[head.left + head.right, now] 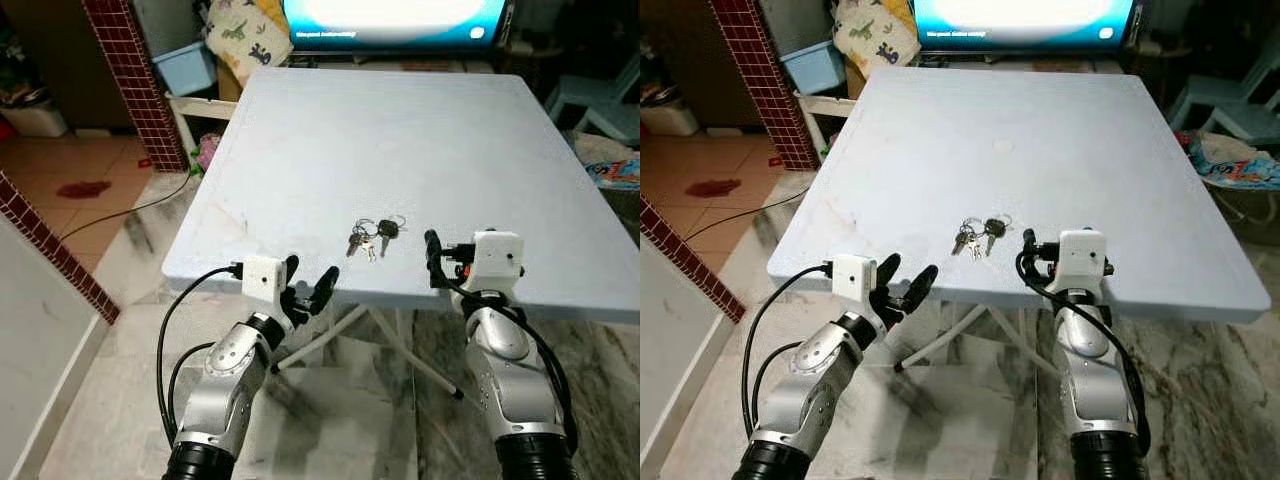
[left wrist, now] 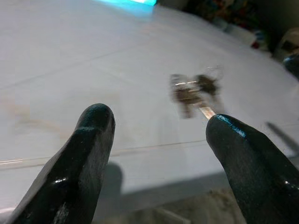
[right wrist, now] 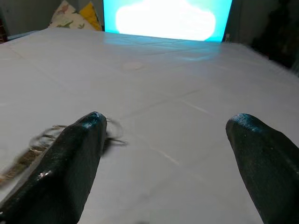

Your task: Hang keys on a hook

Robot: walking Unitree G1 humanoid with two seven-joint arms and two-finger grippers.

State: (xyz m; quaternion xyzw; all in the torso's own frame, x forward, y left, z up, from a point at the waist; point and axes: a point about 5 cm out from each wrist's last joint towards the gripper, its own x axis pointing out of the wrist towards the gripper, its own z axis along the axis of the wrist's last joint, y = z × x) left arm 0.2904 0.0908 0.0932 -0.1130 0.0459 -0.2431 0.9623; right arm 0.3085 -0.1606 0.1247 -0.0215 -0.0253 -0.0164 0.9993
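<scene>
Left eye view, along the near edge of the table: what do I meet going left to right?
Left pincer, open at the table edge → keys lying on the white table → right pincer, open, just right of the keys.

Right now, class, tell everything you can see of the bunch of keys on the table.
The keys are a small bunch: a few silvery metal keys, at least one with a dark head, joined on thin wire rings. They lie flat on the pale table near its front edge, between the left end effector and the right end effector, nearer the right one. Neither touches them; only the table does.
</scene>
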